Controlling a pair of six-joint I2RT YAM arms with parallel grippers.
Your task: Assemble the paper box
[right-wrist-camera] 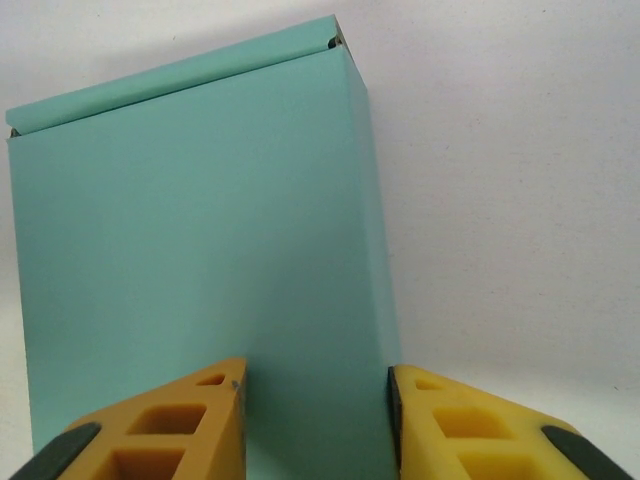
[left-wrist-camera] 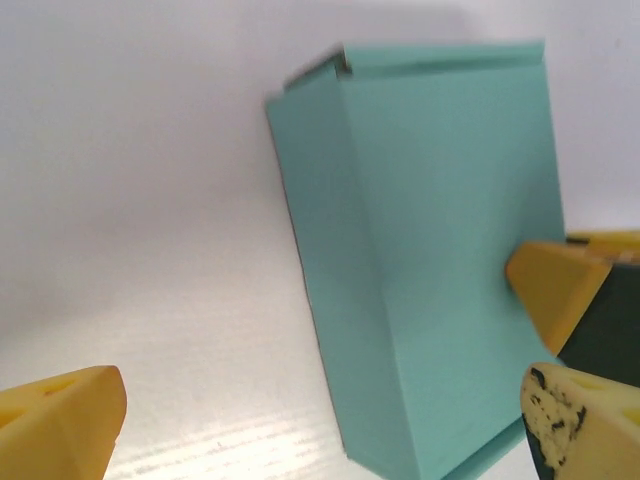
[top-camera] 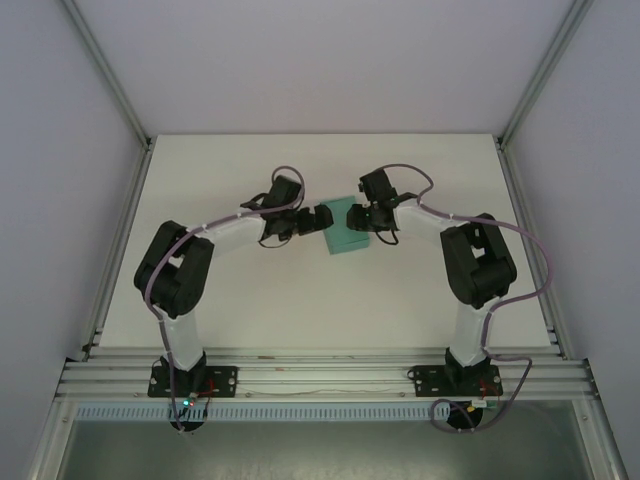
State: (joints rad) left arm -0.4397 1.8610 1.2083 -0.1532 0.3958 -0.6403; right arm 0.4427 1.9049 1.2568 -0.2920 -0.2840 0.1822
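The paper box (top-camera: 347, 230) is a closed teal-green rectangular box lying on the white table between my two arms. In the left wrist view the paper box (left-wrist-camera: 440, 250) lies ahead, its near corner reaching between the wide-apart fingers of my left gripper (left-wrist-camera: 322, 400), which is open and not touching it. My left gripper (top-camera: 322, 219) sits at the box's left side. My right gripper (top-camera: 362, 215) is at its right end. In the right wrist view the paper box (right-wrist-camera: 200, 230) runs away from my right gripper (right-wrist-camera: 317, 375), whose fingers clamp its near end. One right finger (left-wrist-camera: 545, 290) presses the box's top face.
The white table (top-camera: 250, 300) has bare room in front of and behind the box. Aluminium frame posts (top-camera: 110, 80) stand at the back corners, with grey walls on both sides. A slotted rail (top-camera: 320, 370) runs along the near edge by the arm bases.
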